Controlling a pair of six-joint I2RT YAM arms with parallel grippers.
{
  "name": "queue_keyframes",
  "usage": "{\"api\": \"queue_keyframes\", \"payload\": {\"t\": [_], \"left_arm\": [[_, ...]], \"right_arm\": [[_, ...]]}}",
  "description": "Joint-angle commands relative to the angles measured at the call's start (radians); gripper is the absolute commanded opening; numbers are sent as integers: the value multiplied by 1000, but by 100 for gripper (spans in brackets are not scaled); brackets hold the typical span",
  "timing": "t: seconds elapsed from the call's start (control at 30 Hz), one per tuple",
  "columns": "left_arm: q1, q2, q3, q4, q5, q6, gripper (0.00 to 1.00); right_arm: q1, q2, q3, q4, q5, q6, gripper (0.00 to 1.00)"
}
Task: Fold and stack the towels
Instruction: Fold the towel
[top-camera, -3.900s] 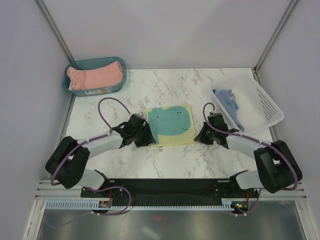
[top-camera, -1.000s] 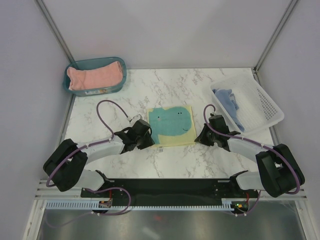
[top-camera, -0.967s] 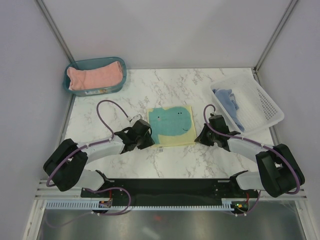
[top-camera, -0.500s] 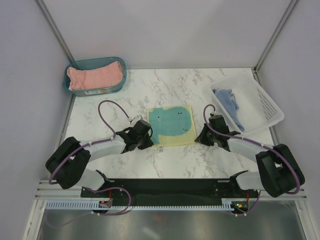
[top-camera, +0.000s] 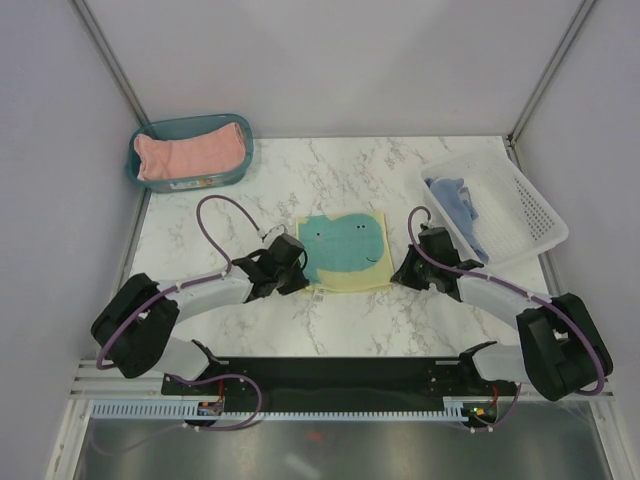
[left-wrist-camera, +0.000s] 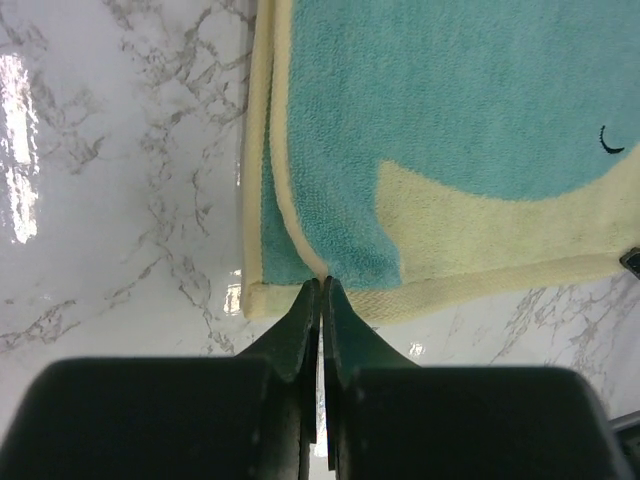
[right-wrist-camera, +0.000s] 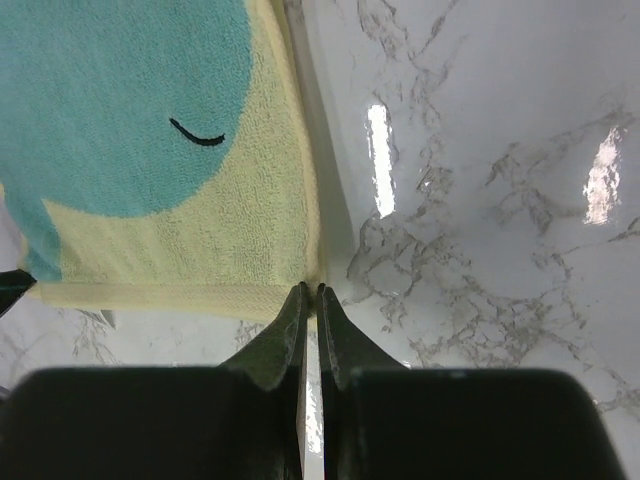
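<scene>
Marble table (top-camera: 400, 170), seen from above, carries the whale towel (top-camera: 345, 250) lying flat at its middle between the left gripper (top-camera: 300, 275) and the right gripper (top-camera: 400, 272); the pink towel (top-camera: 190, 150) sits in the teal bin (top-camera: 140, 172) and the blue towel (top-camera: 455, 200) in the white basket (top-camera: 530, 215). The left wrist view shows that claw's fingers pressed together, nipping the whale towel's near hem by its left corner. The right wrist view shows the other claw likewise closed on the near right corner.

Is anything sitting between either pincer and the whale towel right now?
Nothing visible does. The left pincer and the right pincer, both shut, have their tips right at the near corners of the whale towel.
</scene>
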Motion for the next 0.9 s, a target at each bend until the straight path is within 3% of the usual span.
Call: {"api": "queue_keyframes", "payload": {"t": [0.0,0.53,0.7,0.87], "left_arm": [[-6,-44,54,-20,-53,39,2],[-5,-174,126,-181,-136,137,2],[-5,-208,24,-186,-121,128,2],[-6,-196,-90,-93,-49,88,2]], "right_arm": [[5,-33,61,-26,12,-21,0],[6,-96,203,-145,-61,-20,0],[25,-113,108,-103,-66,7,0],[60,-96,-21,6,-78,54,0]]}}
